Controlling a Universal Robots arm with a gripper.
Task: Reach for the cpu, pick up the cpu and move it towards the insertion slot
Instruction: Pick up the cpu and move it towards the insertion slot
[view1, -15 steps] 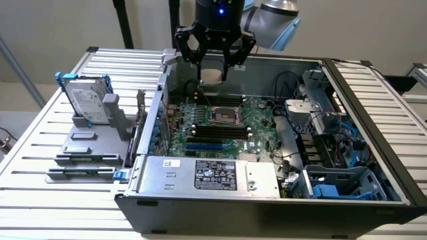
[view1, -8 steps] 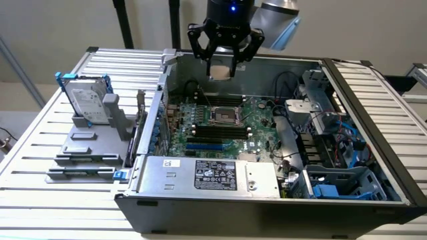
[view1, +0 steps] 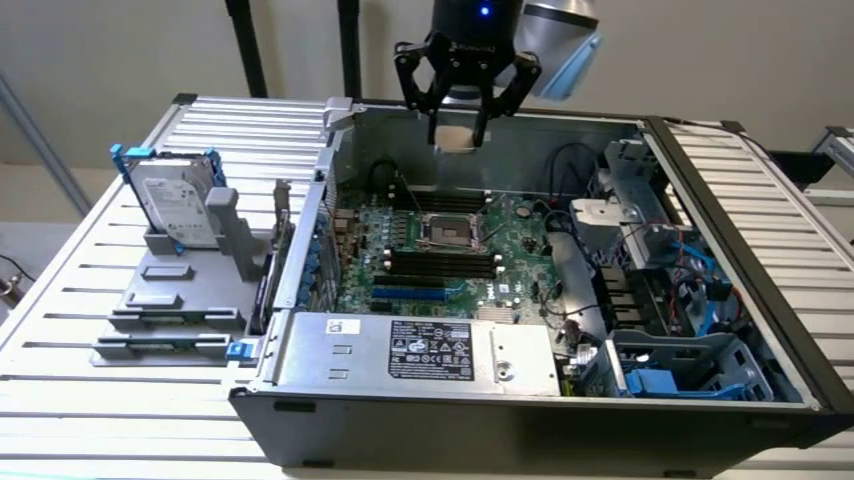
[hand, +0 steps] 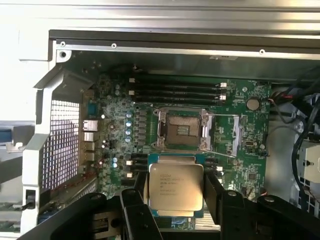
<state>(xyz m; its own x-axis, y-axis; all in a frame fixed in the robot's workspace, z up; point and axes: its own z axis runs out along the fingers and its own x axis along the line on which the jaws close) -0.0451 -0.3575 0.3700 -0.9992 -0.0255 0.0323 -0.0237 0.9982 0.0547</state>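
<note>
I have the black gripper (view1: 457, 128) clamped on the small square silver-topped cpu (hand: 176, 186), above the case's motherboard; any tilt risks bending contacts in the metal-framed insertion slot (hand: 184, 129)

The arm is cut off at twelve o'clock in the exterior view. The print on the cpu (hand: 176, 186) is too small to read, and the gripper (hand: 175, 212) covers its side edges.

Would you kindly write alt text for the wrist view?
The gripper holds the cpu between its black fingers above an open computer case. Beyond it on the green motherboard lies the insertion slot, beside long black memory slots.
</note>
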